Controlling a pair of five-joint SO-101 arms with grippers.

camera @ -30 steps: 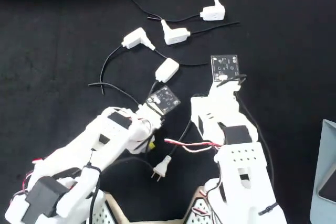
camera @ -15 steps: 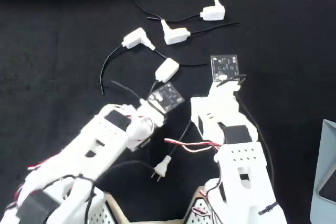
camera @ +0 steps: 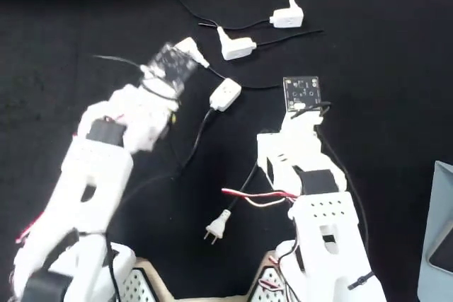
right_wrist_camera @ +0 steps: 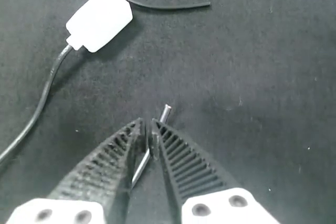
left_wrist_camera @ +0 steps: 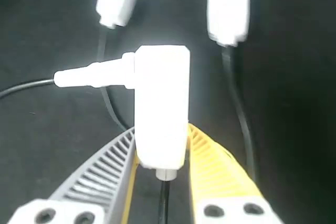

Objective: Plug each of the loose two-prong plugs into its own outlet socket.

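Observation:
My left gripper (camera: 165, 103) (left_wrist_camera: 161, 139) is shut on a white socket block whose black cable runs back between the fingers. An angled white plug is already in it. A loose plug (camera: 216, 228) lies near the table's front. My right gripper (camera: 301, 109) (right_wrist_camera: 147, 125) sits mid-table, shut on a thin black cable (right_wrist_camera: 165, 113). A white socket block (camera: 226, 93) (right_wrist_camera: 100, 19) (left_wrist_camera: 228, 9) lies between the two arms.
Two more white sockets (camera: 237, 47) (camera: 287, 15) lie at the back of the black table (camera: 396, 68). Black cables cross the middle. A grey-blue box (camera: 439, 238) stands at the right edge.
My left arm has swung from the table's middle to the back left, carrying its joined socket and plug with their cables. The right arm has not moved.

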